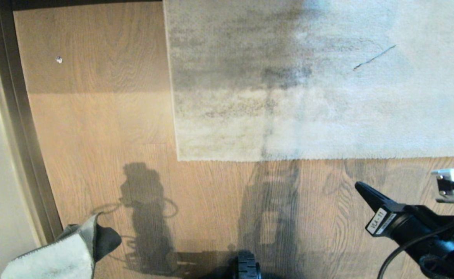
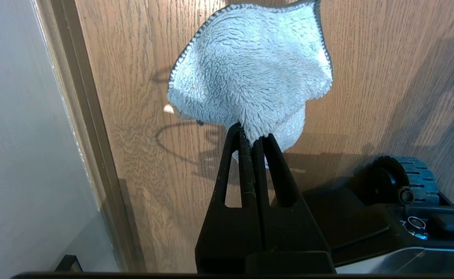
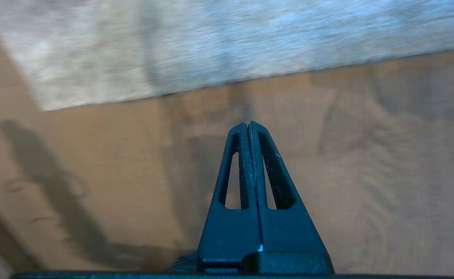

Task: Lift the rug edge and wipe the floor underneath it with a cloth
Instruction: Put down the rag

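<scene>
Head view shows the rug edge [image 1: 289, 158] lying flat on the floor [image 1: 95, 128], with the right gripper [image 1: 360, 188] just short of it, jaws pressed together and empty. Unless they spread, they may only nudge the pile. The left gripper [image 2: 253, 138] pinches the cloth [image 2: 250, 73] by the baseboard [image 1: 21, 128].

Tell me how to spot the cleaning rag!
Find the big pale rug on the wooden floor, then look left toward the wall. The cloth hangs pinched in the robot's left hand; it's small, fluffy and blue-grey with a dark stitched edge.
</scene>
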Robot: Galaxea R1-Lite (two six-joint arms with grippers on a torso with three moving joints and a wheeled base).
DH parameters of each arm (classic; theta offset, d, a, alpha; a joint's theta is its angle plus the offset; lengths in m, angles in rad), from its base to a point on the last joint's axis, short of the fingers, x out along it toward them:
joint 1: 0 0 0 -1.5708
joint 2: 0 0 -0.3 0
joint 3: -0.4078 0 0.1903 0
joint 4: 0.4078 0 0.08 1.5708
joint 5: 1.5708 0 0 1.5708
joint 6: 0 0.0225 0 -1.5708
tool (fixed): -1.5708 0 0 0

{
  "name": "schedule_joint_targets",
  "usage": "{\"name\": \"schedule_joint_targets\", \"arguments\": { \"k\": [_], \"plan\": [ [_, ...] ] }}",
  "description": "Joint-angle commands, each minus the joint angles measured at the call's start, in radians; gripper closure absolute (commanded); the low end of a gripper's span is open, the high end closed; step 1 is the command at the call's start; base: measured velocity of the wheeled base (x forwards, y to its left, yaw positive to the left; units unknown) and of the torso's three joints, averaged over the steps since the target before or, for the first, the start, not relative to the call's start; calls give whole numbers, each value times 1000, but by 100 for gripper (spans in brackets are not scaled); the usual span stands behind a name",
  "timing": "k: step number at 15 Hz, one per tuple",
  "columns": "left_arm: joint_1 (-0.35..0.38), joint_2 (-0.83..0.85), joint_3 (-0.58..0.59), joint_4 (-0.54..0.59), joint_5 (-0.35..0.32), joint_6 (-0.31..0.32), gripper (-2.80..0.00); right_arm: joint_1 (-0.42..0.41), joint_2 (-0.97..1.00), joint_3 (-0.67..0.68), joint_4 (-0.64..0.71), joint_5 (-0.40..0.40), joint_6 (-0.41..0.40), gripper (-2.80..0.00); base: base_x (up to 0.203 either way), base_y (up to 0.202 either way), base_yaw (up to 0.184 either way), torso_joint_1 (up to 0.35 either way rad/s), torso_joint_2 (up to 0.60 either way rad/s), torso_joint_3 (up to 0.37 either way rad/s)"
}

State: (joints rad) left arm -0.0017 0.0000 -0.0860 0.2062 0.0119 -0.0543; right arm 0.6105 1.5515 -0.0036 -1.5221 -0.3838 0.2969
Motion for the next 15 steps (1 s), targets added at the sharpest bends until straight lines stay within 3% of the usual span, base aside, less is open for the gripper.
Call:
{"name": "schedule_joint_targets", "arguments": {
  "k": [1,4,9,15],
  "plan": [
    [0,0,0,1,0,0,0,-58,11,4,-48,-4,-16,0,0,0,0,0,0,0],
    [0,0,0,1,0,-1,0,-151,30,4,-44,-8,-104,0,0,0,0,0,0,0],
    [0,0,0,1,0,-1,0,-183,38,4,81,-128,-166,0,0,0,0,0,0,0],
    [0,0,0,1,0,-1,0,-377,8,4,88,-130,-208,0,0,0,0,0,0,0]
  ]
}}
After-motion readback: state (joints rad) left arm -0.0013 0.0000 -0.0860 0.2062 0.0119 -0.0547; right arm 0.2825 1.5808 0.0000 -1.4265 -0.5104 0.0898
